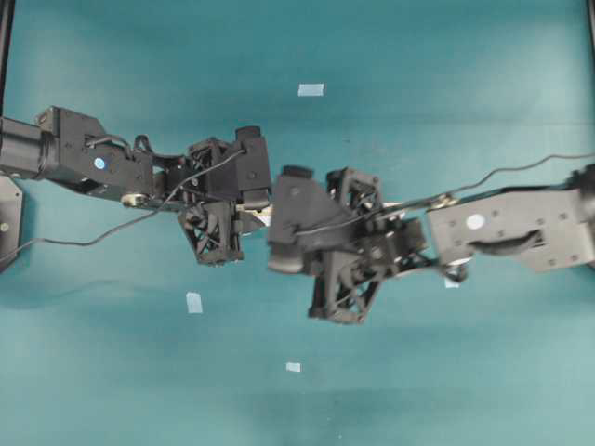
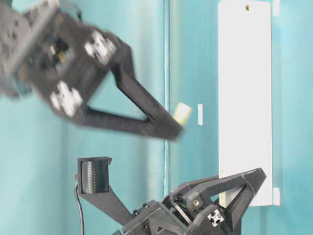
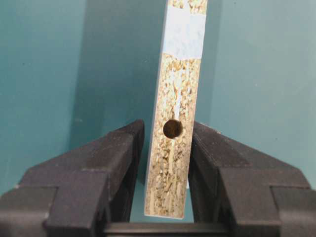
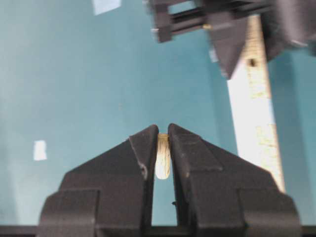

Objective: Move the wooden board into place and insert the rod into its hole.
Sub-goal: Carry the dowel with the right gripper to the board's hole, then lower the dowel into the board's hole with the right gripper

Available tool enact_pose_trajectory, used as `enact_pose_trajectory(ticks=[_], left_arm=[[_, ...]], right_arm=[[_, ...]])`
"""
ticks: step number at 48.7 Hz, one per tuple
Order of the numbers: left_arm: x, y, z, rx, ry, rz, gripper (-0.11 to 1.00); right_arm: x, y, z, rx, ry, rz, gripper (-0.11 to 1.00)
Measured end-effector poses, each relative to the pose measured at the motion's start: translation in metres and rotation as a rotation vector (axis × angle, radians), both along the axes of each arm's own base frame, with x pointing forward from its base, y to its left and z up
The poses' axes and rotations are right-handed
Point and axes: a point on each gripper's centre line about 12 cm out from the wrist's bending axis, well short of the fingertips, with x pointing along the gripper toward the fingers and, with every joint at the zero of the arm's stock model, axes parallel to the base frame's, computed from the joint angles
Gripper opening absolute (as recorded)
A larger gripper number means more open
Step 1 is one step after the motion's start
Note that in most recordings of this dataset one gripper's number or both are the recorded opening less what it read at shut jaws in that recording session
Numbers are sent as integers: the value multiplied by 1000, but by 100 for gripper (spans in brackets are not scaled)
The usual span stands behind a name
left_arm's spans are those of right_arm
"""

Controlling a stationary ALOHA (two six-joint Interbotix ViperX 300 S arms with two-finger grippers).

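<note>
The wooden board [image 3: 174, 173] stands on its narrow speckled edge between the fingers of my left gripper [image 3: 168, 127], which is shut on it. The dark round hole [image 3: 173, 129] faces the left wrist camera at fingertip level. A pale-blue tape strip [image 3: 183, 30] crosses the board further along. My right gripper [image 4: 163, 129] is shut on the cream rod [image 4: 162, 160], which lies lengthwise between its fingers. In the right wrist view the board [image 4: 256, 123] and its hole [image 4: 252, 62] lie ahead to the right, apart from the rod. At table level the rod [image 2: 182, 113] sticks out left of the board's white face [image 2: 244, 98].
Small pale tape squares lie on the teal table: one at the back [image 1: 310, 90], one front left [image 1: 193, 302], one at the front middle [image 1: 293, 367]. Both arms meet at the table's middle [image 1: 270, 218], wrists close together. A cable [image 1: 84, 243] trails from the left arm.
</note>
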Motion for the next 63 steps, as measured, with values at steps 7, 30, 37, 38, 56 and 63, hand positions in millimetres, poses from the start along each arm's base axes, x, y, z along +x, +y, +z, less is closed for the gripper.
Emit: enact_pose_trajectory(ticks=[7, 30, 37, 38, 56, 63], left_arm=[[0, 0, 0, 0, -2, 0, 33], [9, 1, -2, 3, -32, 2, 33], [10, 1, -3, 3, -29, 2, 33], [10, 1, -4, 2, -26, 3, 33], [12, 1, -10, 3, -15, 2, 25], [12, 1, -11, 2, -12, 2, 23]], right_arm=[[-16, -15, 4, -19, -69, 11, 9], [-74, -43, -5, -7, -241, 46, 9], [-80, -45, -13, 14, -279, 58, 9], [-81, -45, -15, 16, -285, 62, 9], [-84, -62, -43, 23, -405, 106, 9], [-91, -73, -46, -9, -454, 110, 9]])
